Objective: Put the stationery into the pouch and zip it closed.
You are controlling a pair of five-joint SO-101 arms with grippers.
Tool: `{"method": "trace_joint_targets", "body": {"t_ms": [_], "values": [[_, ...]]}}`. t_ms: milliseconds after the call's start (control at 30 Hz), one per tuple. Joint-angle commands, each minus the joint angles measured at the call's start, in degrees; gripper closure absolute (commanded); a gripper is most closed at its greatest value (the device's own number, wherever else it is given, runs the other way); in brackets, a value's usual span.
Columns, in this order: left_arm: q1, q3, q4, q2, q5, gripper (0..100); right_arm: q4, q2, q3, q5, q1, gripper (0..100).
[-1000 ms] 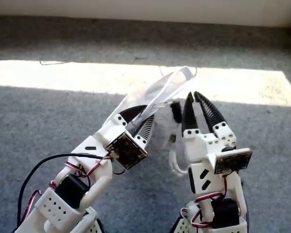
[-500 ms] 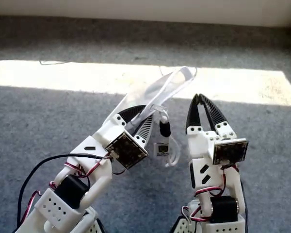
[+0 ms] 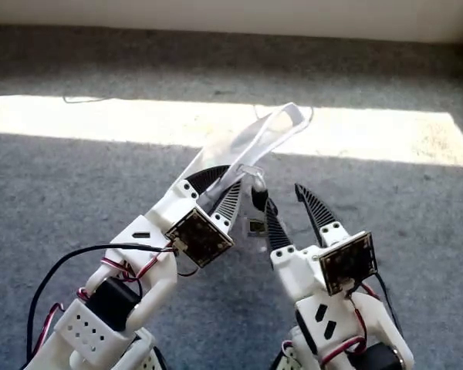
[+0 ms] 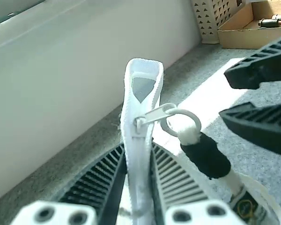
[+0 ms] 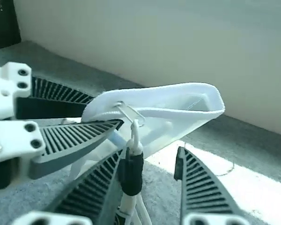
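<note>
A clear pouch with white edging point(image 3: 256, 139) hangs tilted above the grey carpet, and my left gripper point(image 3: 218, 194) is shut on its lower end. In the left wrist view the pouch edge point(image 4: 139, 108) stands up between the fingers point(image 4: 99, 180). A zipper pull point(image 4: 152, 115) on it carries a black tag point(image 4: 205, 156) on a cord. My right gripper point(image 3: 287, 200) is open beside the pull. In the right wrist view the black tag point(image 5: 131, 172) lies against one finger point(image 5: 96, 187), with the pouch point(image 5: 173, 110) just beyond. What the pouch holds cannot be made out.
Grey carpet point(image 3: 77, 177) covers the floor, with a bright sunlit band point(image 3: 100, 119) across it and a white wall point(image 3: 216, 14) at the far side. A cardboard box point(image 4: 253, 28) and a perforated bin point(image 4: 210, 18) stand by the wall, away from the arms.
My right gripper has pulled back from the pouch's right side and swung left to the zipper pull. Its fingers closed, then opened. The left arm and pouch have stayed still.
</note>
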Motion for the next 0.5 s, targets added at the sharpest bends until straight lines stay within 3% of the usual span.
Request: {"method": "trace_joint_targets", "body": {"t_ms": [0,467], "values": [[-1.9,-1.0,0.9,0.0,-0.2,100,-0.8,0.7,-1.7,3.5,-4.4,84.9],[-1.5,-1.0,0.9,0.0,-0.2,100,-12.9,0.8,8.2,4.0,-6.2,84.9]]}}
